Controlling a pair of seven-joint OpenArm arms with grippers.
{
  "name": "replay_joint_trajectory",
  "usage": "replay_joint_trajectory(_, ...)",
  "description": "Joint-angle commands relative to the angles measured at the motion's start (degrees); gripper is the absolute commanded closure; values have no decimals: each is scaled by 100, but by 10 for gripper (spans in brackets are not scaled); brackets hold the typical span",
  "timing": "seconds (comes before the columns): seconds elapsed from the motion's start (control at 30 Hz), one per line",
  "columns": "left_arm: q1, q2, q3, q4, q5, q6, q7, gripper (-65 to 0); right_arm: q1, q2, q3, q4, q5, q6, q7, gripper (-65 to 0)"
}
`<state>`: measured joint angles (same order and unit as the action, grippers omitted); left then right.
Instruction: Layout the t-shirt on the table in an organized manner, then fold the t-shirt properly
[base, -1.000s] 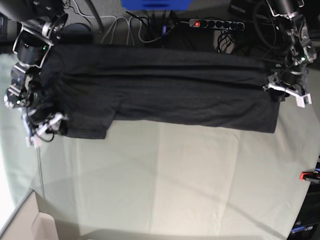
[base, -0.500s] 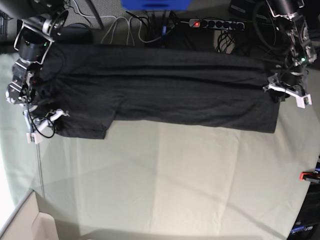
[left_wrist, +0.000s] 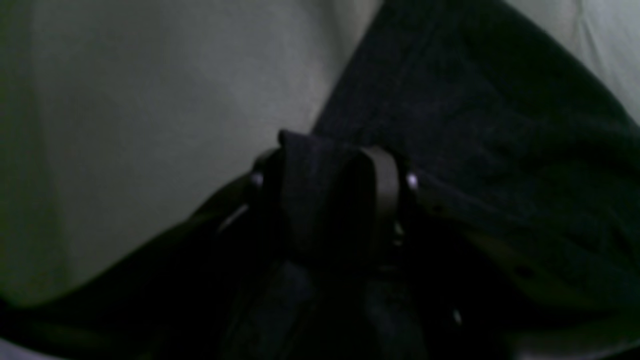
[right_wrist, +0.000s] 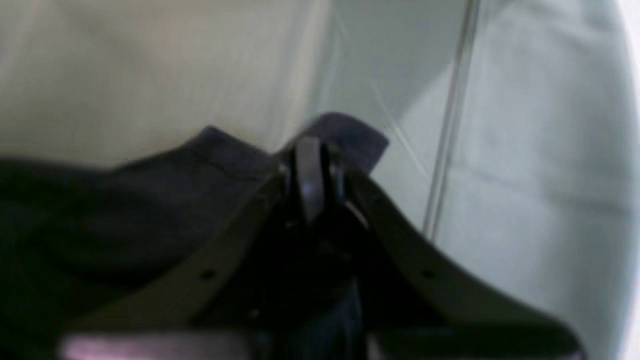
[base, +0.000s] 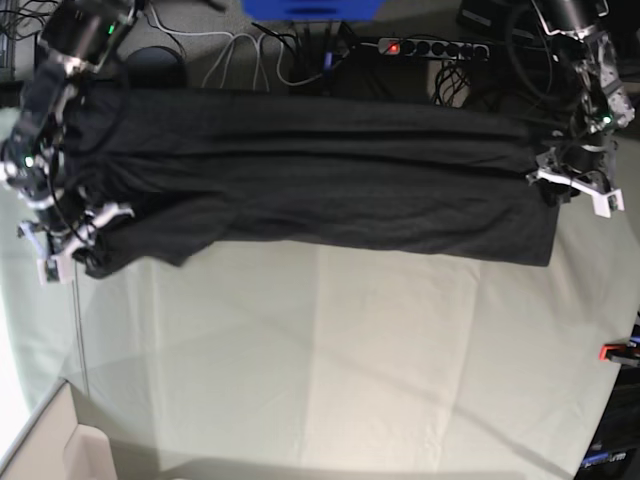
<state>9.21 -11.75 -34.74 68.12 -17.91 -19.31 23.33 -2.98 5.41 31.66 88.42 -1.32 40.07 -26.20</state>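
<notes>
- The t-shirt lies spread in a long dark band across the far half of the counter, plain charcoal side up (no print shows); long soft creases run along its length, and its near edge is straight except toward the base view's left, where it slopes up to a pulled corner.
- The right gripper, at the base view's left, has its fingers clenched on a corner of the cloth; a small flap sticks out beyond the tips in the right wrist view.
- The left gripper, at the base view's right, has its fingers part open around a bunched fold of the shirt's other end; fabric fills the gap between them.
- Beyond the counter's far edge a power strip lies among cables; a red clamp sits at the right edge.
</notes>
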Motion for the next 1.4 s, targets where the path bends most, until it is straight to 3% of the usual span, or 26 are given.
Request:
replay_joint_trajectory(0.0, -38, -96, -20, 85, -42, -16, -131, -238, -66, 8, 91, 349, 128, -7, 92, 0)
replay_joint_trajectory(0.17, -38, -104, -3, 85, -59, -16, -131, -238, -515, -299, 636, 956, 128, -7, -40, 0)
replay_joint_trajectory(0.83, -20, -139, -3, 85, -42, -16, -105, -238, -717, -273, 979, -240, 110, -7, -13, 0)
replay_joint_trajectory(1.1, 24, -148, 15, 120, -77, -25, -96, -239, -902, -282, 979, -135, 101, -7, 13, -217)
replay_joint_trajectory(1.27, 33, -139, 15, 147, -86, -34, -96, -252, -919, -290, 979, -99, 110, -7, 13, -244)
replay_joint_trajectory(1.37, 33, -131, 15, 147, -86, -34, 10, -359, -1007, -299, 979, -108, 119, -7, 13, -248)
